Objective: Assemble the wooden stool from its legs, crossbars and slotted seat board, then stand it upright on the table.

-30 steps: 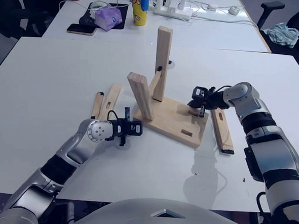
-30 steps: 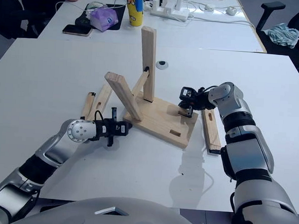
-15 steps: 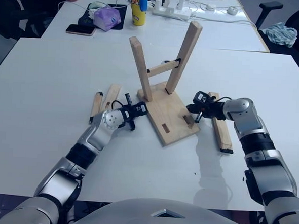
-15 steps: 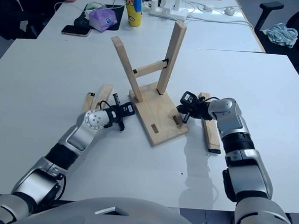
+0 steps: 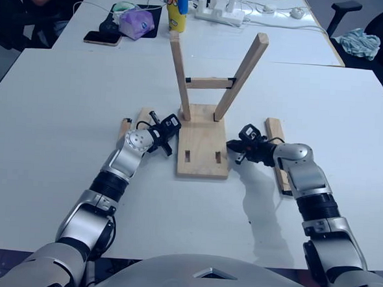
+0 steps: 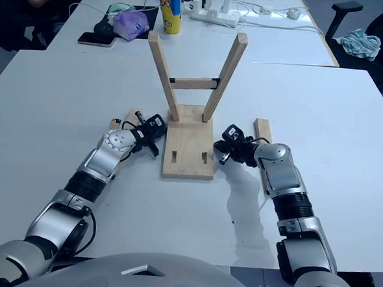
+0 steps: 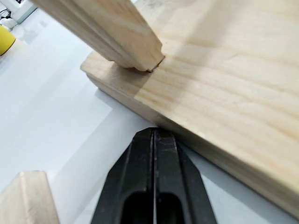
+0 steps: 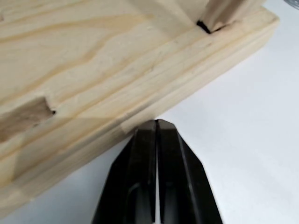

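The seat board [image 5: 202, 167] lies flat on the tabletop [image 5: 64, 103] with two legs [image 5: 179, 71] and one crossbar [image 5: 208, 83] fitted (two slots wait, loose pieces [image 5: 278, 158] lie beside), the closed, empty left hand [image 5: 171, 127] and right hand [image 5: 235, 149] at its edges.

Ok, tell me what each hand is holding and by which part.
Nothing. Left hand and right hand are both shut and empty, tips at opposite side edges of the seat board.
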Robot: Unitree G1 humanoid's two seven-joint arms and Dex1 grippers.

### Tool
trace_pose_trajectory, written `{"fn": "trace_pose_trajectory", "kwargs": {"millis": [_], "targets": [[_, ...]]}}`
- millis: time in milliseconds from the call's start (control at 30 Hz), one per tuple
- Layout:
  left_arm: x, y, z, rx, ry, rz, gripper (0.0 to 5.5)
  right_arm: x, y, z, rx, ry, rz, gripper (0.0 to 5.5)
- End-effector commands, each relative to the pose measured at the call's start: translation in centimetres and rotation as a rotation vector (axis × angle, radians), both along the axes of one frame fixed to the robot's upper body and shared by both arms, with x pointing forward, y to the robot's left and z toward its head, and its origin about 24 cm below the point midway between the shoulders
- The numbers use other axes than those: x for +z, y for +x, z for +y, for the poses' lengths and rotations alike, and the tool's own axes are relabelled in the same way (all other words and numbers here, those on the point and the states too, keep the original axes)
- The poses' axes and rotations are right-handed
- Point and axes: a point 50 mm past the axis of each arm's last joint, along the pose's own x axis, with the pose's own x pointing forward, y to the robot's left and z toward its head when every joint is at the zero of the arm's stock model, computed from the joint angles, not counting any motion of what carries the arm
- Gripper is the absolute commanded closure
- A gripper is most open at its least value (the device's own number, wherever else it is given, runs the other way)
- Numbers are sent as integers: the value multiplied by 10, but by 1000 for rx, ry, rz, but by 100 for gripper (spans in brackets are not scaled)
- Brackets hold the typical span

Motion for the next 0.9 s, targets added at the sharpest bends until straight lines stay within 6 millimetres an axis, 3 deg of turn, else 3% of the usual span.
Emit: {"fn": "trace_pose_trajectory", "kwargs": {"millis": [33,100,233,333,467,567,667,900], "targets": [[11,-6,-27,-90,-123,-1,549,-18,-6,9,8,-31,52,550],[21,-8,-28,-71,-189,-42,549,-14,-3,4,-11,-34,32,550],[61,-17,-18,3,-392,-175,549,-4,-1,-10,-61,-7,-24,550],[83,-30,1,97,-412,-239,549,0,-1,-14,-81,21,-50,550],[94,-39,23,215,-403,-274,549,0,-5,-15,-46,14,-40,550],[93,-45,66,428,-349,-324,549,8,-8,-18,-69,57,-77,550],[84,-52,94,559,-322,-301,549,25,-13,-12,-106,193,-153,550],[52,-63,109,736,-381,-108,460,54,-30,32,-137,451,-217,550]]}}
